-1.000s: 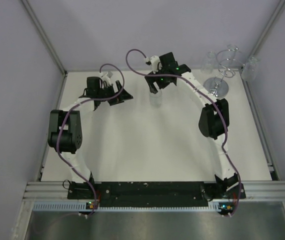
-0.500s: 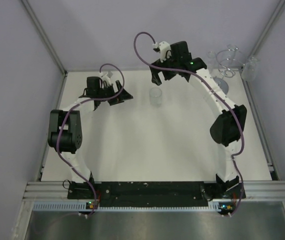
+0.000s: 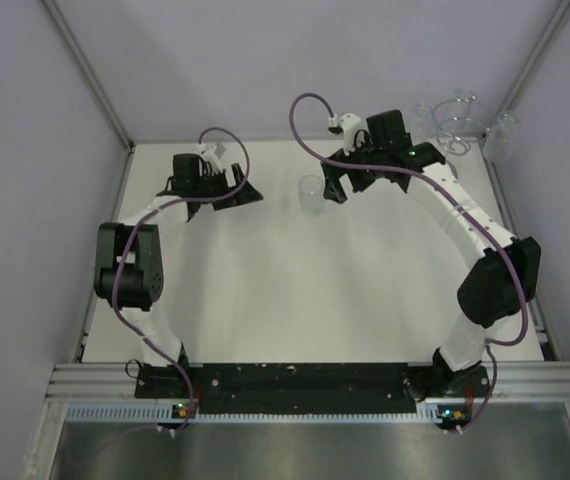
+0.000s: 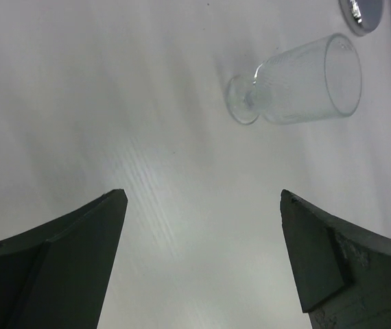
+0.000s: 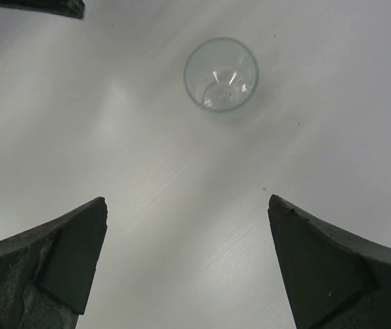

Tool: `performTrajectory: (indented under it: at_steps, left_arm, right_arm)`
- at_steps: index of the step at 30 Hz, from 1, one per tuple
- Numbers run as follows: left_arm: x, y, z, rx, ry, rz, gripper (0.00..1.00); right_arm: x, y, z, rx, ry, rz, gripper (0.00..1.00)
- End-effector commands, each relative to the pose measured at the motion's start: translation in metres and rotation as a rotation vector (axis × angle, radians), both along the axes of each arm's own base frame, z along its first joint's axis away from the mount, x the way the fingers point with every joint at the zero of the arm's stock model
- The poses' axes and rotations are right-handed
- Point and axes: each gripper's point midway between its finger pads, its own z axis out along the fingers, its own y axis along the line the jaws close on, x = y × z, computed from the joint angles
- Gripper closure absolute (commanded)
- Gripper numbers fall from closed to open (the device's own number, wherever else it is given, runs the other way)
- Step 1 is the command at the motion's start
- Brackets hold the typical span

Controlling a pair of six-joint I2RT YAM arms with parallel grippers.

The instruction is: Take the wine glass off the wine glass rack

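A clear wine glass [image 3: 311,193] stands upright on the white table, apart from both grippers. It shows from above in the right wrist view [image 5: 221,74] and from the side in the left wrist view [image 4: 298,82]. My right gripper [image 3: 346,187] hangs just right of it, open and empty [image 5: 187,205]. To the glass's left my left gripper [image 3: 241,197] is open with nothing between its fingers [image 4: 202,199]. The wine glass rack [image 3: 460,110] stands at the back right corner, its base partly behind my right arm. Two more glasses [image 3: 422,118] [image 3: 502,137] hang on it.
The rack's shiny round base [image 4: 361,10] peeks in at the top of the left wrist view. A left finger's tip [image 5: 38,5] shows at the right wrist view's top left. Purple walls and metal rails [image 3: 85,75] enclose the table.
My right gripper has opened wide off the wine glass, risen and shifted right toward the rack. The glass stays standing where it was. The left arm has not moved.
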Motion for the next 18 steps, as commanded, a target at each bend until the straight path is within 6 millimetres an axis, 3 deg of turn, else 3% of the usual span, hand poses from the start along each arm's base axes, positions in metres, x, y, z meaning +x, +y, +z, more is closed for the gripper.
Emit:
performTrajectory:
  at_steps: [1,8,12,15,18]
  left_arm:
    - [-0.037,0.123,0.214,0.519,-0.795,0.277,0.01]
    - [-0.022,0.111,0.291,0.455,-0.968,0.269,0.01]
    - [-0.019,0.106,0.319,0.398,-0.996,0.289,0.01]
    - [-0.023,0.105,0.328,0.390,-1.011,0.296,0.01]
    - [-0.026,0.106,0.312,0.421,-0.993,0.284,0.01]
  right_arm:
    - [-0.020,-0.018,0.020,0.039,-0.089,0.020,0.01]
    - [-0.045,-0.045,-0.005,0.022,-0.095,-0.044,0.01]
    - [-0.056,-0.052,-0.018,0.014,-0.077,-0.048,0.01]
    - [-0.057,-0.051,-0.020,0.021,-0.073,-0.046,0.01]
    - [-0.054,-0.049,-0.021,0.036,-0.067,-0.042,0.01]
